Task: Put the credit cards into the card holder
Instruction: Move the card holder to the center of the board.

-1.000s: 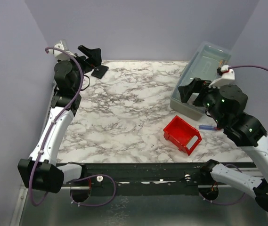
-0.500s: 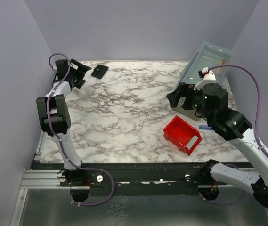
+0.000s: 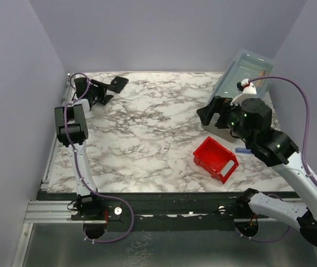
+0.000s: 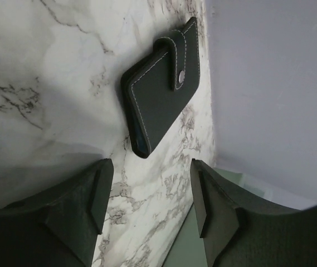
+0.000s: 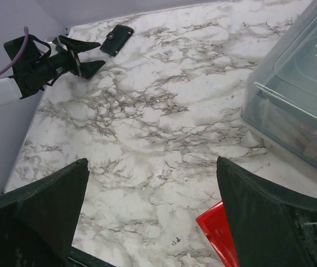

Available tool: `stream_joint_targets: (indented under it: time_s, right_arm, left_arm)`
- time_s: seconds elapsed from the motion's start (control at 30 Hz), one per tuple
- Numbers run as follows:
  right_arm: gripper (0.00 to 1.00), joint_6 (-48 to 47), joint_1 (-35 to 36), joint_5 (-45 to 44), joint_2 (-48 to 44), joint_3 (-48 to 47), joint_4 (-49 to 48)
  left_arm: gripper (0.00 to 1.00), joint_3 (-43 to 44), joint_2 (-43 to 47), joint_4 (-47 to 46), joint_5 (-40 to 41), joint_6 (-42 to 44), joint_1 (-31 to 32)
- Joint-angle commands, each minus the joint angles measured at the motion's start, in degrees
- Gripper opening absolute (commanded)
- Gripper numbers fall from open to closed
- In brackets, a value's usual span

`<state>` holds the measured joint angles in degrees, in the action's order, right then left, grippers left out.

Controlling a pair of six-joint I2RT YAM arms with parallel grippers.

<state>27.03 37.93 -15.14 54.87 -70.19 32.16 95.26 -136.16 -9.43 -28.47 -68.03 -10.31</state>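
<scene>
Card holder, black with pale stitching and a strap snapped shut, lies flat in the far left corner of the marble-patterned table, close to the back wall. A clear lidded box fills the far right corner, running along the table's right edge. A red bin sits toward the near right, well apart from the card holder, with a small blue object just beside its right side. The right gripper hangs above the table between the box and the bin, its jaws spread wide with nothing between them. The left gripper reaches low into the far left corner and points at the card holder, just short of it; its fingers stand apart and hold nothing.
</scene>
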Motion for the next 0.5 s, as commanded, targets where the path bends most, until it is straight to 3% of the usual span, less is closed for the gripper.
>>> stream_joint_targets:
  time_s: [0.0, 0.3, 0.37, 0.47]
  right_arm:
    - [1.0, 1.7, 0.3, 0.8, 1.3, 0.7, -1.7]
    - [1.0, 4.0, 0.4, 2.8, 4.7, -0.6, -1.6]
    - [1.0, 4.6, 0.4, 3.2, 4.9, -0.2, -1.9]
    - [1.0, 5.2, 0.3, 3.4, 5.6, 0.2, -1.6]
  left_arm:
    - [0.63, 2.8, -4.6, -1.3, -1.1, -3.0, 0.2]
    - [0.37, 10.9, -11.0, -0.6, -0.7, -4.8, 0.1]
    - [0.27, 12.2, -11.4, 1.1, 0.6, -3.5, 0.1]
    - [0.05, 15.4, -11.8, 5.8, 1.0, -0.8, 0.1]
